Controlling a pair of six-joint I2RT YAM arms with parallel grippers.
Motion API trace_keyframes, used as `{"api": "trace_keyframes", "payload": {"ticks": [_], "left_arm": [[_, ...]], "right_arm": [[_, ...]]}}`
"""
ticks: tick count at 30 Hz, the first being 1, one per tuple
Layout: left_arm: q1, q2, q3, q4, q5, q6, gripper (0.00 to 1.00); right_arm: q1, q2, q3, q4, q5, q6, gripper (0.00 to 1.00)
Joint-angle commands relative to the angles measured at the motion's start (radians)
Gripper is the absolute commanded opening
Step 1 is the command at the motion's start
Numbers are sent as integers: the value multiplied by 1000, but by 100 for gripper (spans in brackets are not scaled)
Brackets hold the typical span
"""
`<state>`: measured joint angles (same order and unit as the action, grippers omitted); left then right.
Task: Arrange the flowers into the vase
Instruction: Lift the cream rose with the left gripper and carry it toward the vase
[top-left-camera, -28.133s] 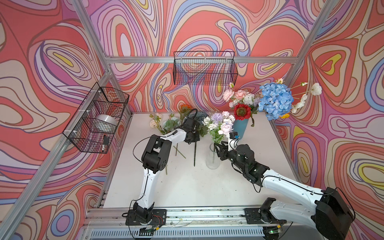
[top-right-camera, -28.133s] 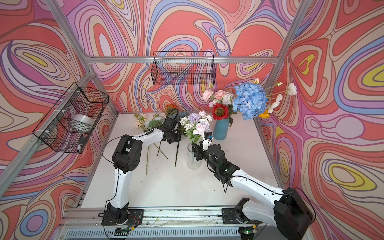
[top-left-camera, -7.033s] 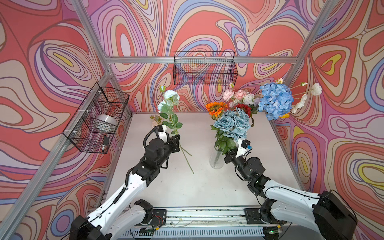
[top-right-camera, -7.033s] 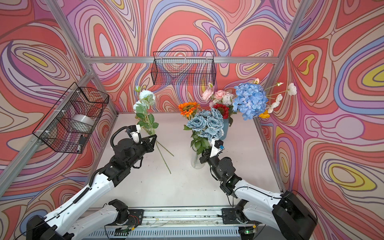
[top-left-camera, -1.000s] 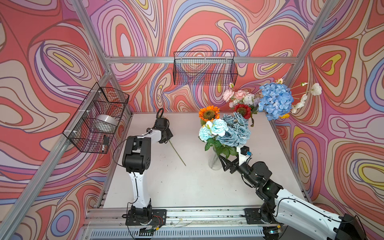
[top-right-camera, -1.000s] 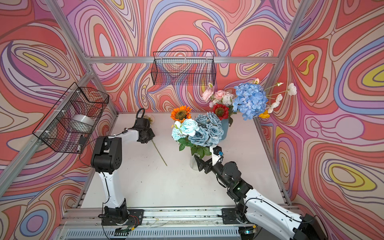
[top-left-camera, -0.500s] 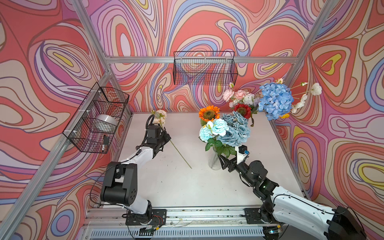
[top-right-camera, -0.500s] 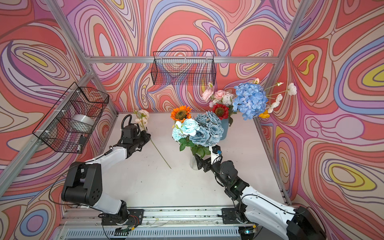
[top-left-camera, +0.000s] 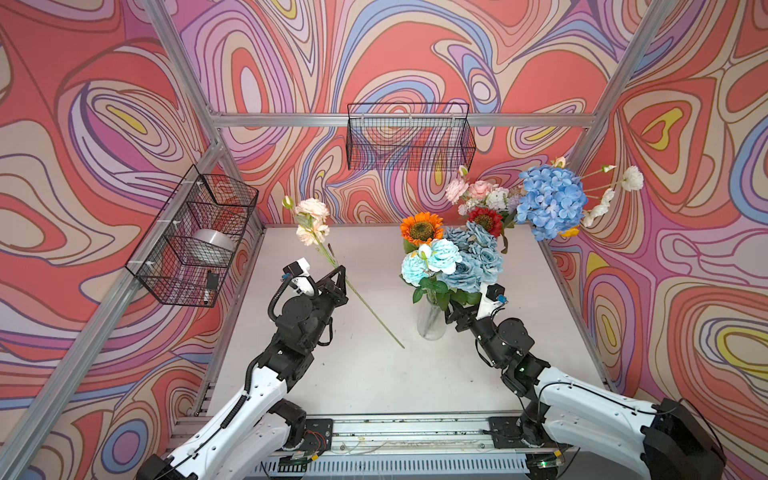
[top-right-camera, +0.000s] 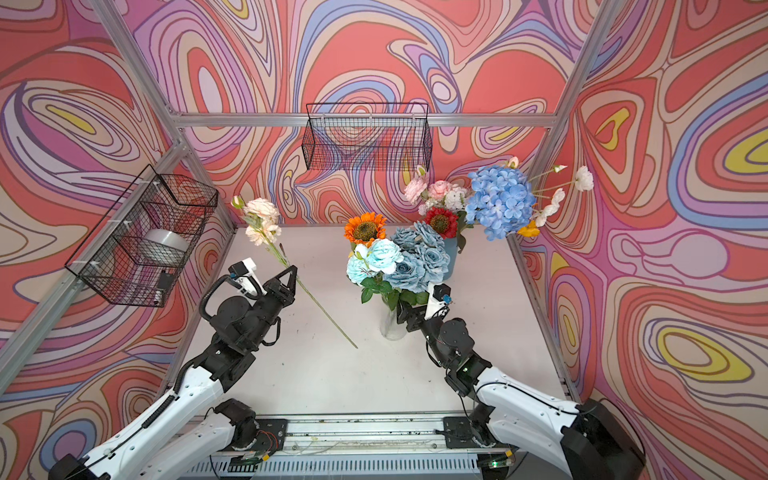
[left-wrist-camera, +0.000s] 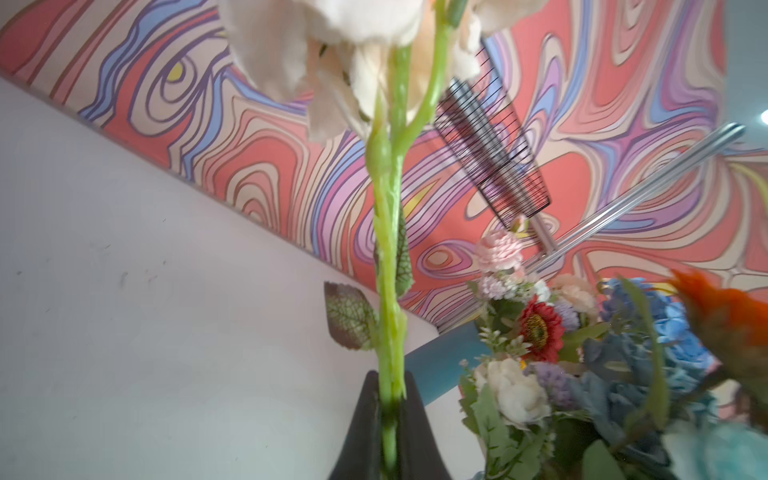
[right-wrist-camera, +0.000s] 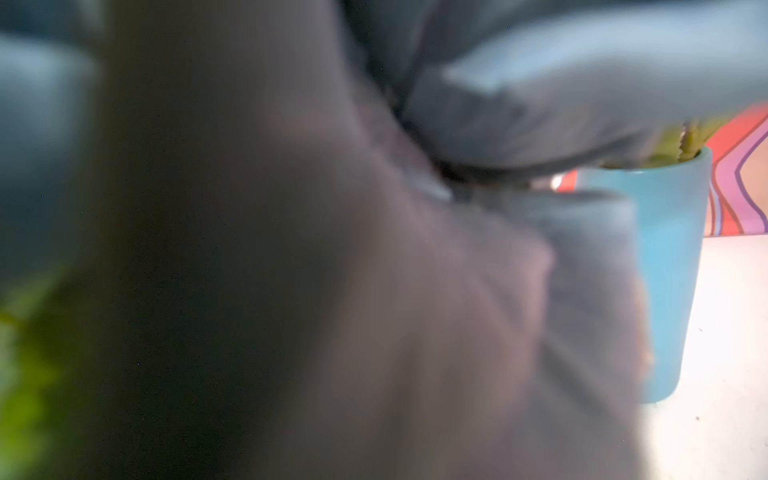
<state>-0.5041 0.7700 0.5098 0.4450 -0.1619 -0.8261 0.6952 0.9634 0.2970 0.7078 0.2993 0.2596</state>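
- The cream flower (top-left-camera: 312, 210) is in the air, left of centre. Its blooms are up toward the back-left corner, and its long green stem (top-left-camera: 370, 309) slants down. The cut end is near the foot of the glass vase (top-left-camera: 430, 326) but apart from it.
- The left pincer (top-left-camera: 341, 272) is clamped tight on that stem partway down. The left wrist view shows the stem pinched between the two dark fingers (left-wrist-camera: 415, 432).
- A second ago this flower lay low on the tabletop (top-left-camera: 374, 374) by the back-left edge, with the arm stretched out to it. Half a second ago it was coming up. Now it is off the surface and the arm has drawn back toward the front. The pick-up looks done, so carrying it to the vase is the step in hand.
- The glass vase already holds an orange sunflower (top-left-camera: 422, 227) and blue roses (top-left-camera: 471, 257). It also holds a pale teal rose (top-left-camera: 434, 257), which the left arm was holding seven seconds ago.
- The right pincer (top-left-camera: 456, 315) sits at the vase's neck, under the leaves. I cannot tell whether it grips the glass, because foliage hides it and the right wrist view is a blur.
- Next, I judge, the stem end must be threaded into a crowded neck, where it could snag on leaves or tip the vase.
- Behind, a blue pot (top-right-camera: 452, 261) carries a second bunch with a blue hydrangea (top-left-camera: 550, 201).
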Motion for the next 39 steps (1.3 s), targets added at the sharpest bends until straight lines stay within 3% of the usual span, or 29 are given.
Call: {"api": "trace_keyframes", "payload": {"ticks": [1, 9, 13, 17, 29, 39], "left_arm": [[-47, -30, -30, 183, -101, 54, 0], [-196, 73, -44, 702, -122, 300, 0], [-224, 189, -10, 916, -56, 316, 0], [-236, 249, 79, 914, -9, 320, 0], [-249, 398, 226, 916, 74, 514, 0], [-250, 444, 189, 917, 74, 558, 0]], "right_arm": [[0, 10, 28, 35, 10, 29, 89], [0, 22, 36, 38, -8, 50, 88], [0, 22, 33, 33, -11, 56, 87], [0, 18, 24, 31, -14, 61, 87], [0, 22, 23, 32, -39, 63, 87], [-1, 23, 18, 30, -40, 56, 87]]}}
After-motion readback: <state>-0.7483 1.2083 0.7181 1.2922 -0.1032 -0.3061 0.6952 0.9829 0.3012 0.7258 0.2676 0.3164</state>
